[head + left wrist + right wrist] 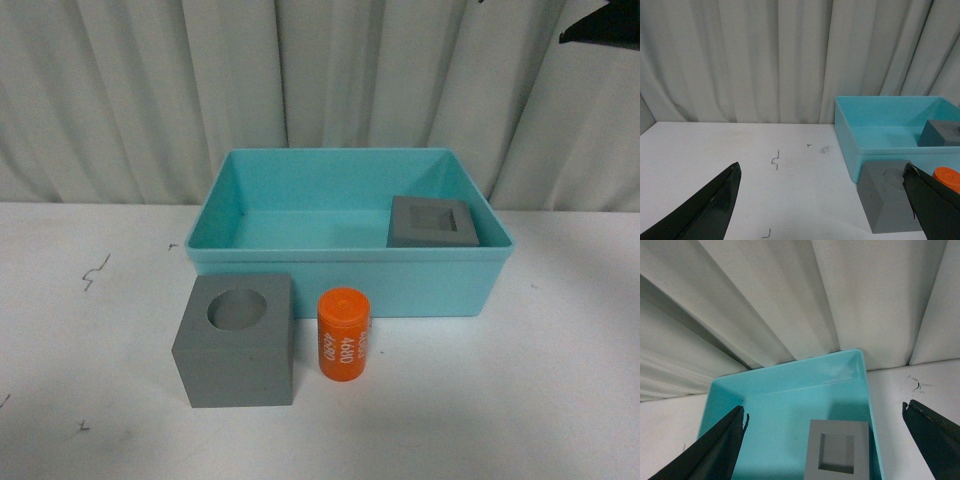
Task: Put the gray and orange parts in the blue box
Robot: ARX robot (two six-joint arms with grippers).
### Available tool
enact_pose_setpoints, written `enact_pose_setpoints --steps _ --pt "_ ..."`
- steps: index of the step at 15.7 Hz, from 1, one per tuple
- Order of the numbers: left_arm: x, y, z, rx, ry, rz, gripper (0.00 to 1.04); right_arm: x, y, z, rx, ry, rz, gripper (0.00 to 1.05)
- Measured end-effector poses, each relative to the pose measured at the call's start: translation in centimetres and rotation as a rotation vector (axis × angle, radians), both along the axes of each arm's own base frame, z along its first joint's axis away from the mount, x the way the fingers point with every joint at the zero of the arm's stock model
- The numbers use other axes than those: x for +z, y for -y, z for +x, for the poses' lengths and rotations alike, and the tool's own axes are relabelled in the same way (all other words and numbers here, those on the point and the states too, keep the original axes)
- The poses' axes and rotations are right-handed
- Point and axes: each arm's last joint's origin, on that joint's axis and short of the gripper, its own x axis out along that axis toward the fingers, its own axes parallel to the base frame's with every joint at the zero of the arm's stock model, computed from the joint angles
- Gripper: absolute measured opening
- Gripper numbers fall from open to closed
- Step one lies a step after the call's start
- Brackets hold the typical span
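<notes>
White counter (520, 400), blue box (400, 285) at the back. The round-recess gray cube (235, 355) stands just in front of it. The square-recess gray cube (432, 222) is inside, by the right wall. The orange cylinder (343, 335) is upright beside the outside cube (numbers showing). Left gripper (821, 170) and right gripper (823, 407) are both spread wide and empty.

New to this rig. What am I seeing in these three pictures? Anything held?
A two-armed robot faces a white table. The front view looks out from its body; the other two come from wrist cameras, so the dark wedges are the left arm's fingers and the right arm's fingers, both spread open, holding nothing. On the table stand a light turquoise-blue plastic bin, a matte gray cube with a round recess and an orange cylinder printed with white numbers. A second gray cube with a square recess sits inside the bin.
</notes>
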Motion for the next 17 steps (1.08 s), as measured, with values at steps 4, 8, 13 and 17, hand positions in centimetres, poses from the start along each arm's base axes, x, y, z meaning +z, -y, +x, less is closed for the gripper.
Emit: enact_pose_setpoints --steps 4,8,13,17 --pt "0.0 0.0 0.0 0.0 0.0 0.0 0.98 -0.2 3.8 -14.2 -0.208 0.537 -0.272 0.54" --pt "0.0 0.0 0.0 0.0 0.0 0.0 0.98 -6.5 5.2 -20.1 -0.176 0.442 -0.337 0.1" --pt "0.0 0.0 0.0 0.0 0.0 0.0 0.98 -8.4 7.2 -24.1 -0.202 0.467 -0.346 0.02" --pt "0.0 0.0 0.0 0.0 0.0 0.0 0.98 -9.3 7.1 -26.0 -0.193 0.474 -0.343 0.02"
